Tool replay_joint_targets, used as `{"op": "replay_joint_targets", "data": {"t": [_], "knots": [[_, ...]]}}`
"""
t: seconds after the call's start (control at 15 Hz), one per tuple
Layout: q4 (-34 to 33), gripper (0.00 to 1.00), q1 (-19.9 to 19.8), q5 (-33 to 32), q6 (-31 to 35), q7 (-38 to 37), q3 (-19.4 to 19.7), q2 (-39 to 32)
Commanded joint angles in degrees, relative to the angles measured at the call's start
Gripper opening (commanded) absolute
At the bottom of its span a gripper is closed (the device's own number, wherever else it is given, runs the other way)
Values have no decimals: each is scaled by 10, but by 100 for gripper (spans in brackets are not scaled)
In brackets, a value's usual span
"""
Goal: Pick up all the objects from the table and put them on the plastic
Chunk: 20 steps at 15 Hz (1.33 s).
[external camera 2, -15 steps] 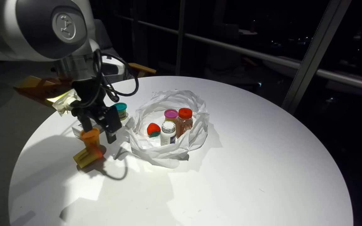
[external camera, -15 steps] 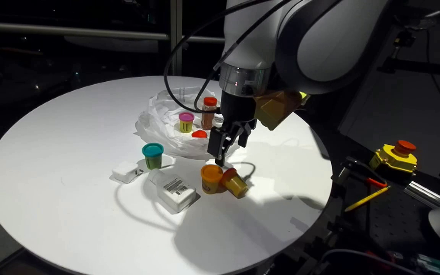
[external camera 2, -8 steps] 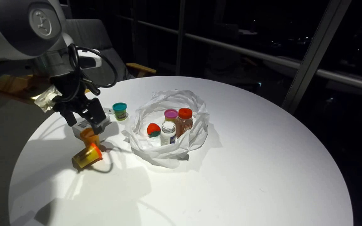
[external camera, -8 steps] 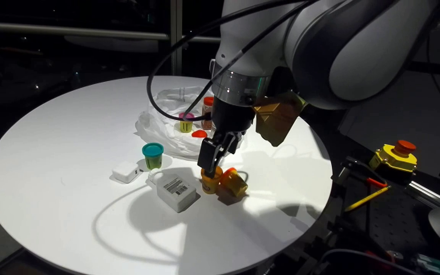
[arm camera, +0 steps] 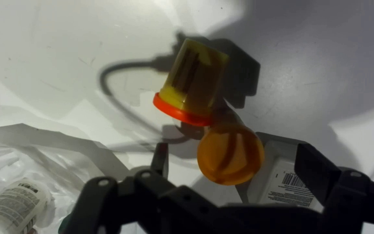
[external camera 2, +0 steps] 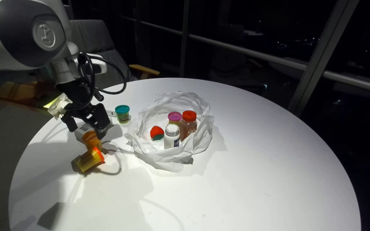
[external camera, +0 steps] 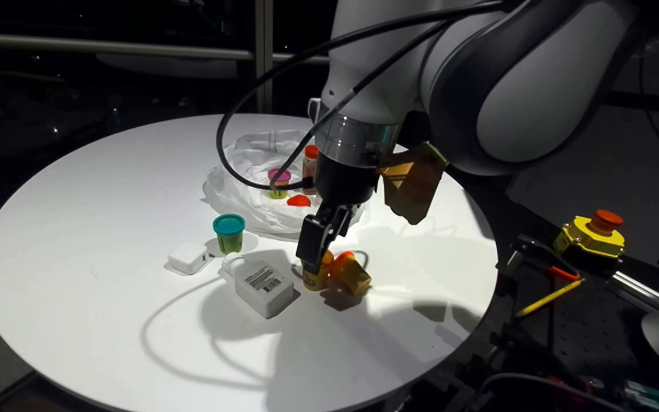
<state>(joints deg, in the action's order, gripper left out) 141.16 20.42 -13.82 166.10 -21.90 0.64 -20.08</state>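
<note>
At the orange-lidded cup (arm camera: 230, 154), gripper (external camera 2: 86, 132) stood wide, fingers (arm camera: 160, 161) either side. Just beside that cup, red-lidded cup (arm camera: 190, 84) lay toppled; in wrist view, plastic (arm camera: 54, 162) lay left.

"How does the desk (external camera: 112, 189) look?"

"Smooth and mostly matt, with fine marks in the wrist view."

"And the plastic (external camera 2: 159, 158)?"

"Thin, crinkled film, half see-through, with a slight sheen."

"The orange cup (arm camera: 230, 157)?"

"Smooth plastic lid. The white bottle (external camera: 258, 286) looks plastic too, smooth, its label (arm camera: 289, 188) flat and paper-like."

"Any metal?"

"A polished collar (external camera: 356, 140) on the arm (external camera: 372, 68), whose white shell is smooth. The pincer (external camera 2: 87, 131) is black and mostly matt."

"Wood?"

"The chair armrest (external camera 2: 144, 69), by its looks."
</note>
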Motion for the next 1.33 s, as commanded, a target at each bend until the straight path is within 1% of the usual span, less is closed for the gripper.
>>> {"op": "replay_joint_targets", "data": {"t": [0.0, 0.2, 0.27, 0.33, 0.4, 0.47, 0.53, 0.67, 0.73, 0.8, 0.87, 0.93, 1.0, 1.07, 1.13, 1.27], "knots": [[-23, 100, -36, 47, -2, 66, -35, -26], [-33, 100, -39, 56, -2, 84, -35, -36], [-35, 100, -36, 55, -1, 82, -30, -39], [-38, 89, -35, 56, 0, 83, -29, -41], [-40, 74, -35, 57, 0, 82, -28, -42], [-42, 68, -36, 58, -3, 83, -30, -45], [-43, 58, -35, 59, -7, 82, -29, -46], [-38, 44, -28, 59, -15, 72, -25, -40], [-32, 35, -23, 58, -20, 64, -22, -29], [-24, 29, 0, 42, -28, 42, -2, -7], [-20, 28, 15, 31, -32, 28, 12, 6], [-16, 28, 41, 13, -48, 3, 34, 32], [-20, 28, 74, -17, -66, -37, 65, 56], [-26, 28, 92, -48, -87, -70, 83, 75], [-42, 28, 103, -84, -114, -108, 94, 91], [-87, 28, 89, -146, -169, -166, 81, 108]]}}
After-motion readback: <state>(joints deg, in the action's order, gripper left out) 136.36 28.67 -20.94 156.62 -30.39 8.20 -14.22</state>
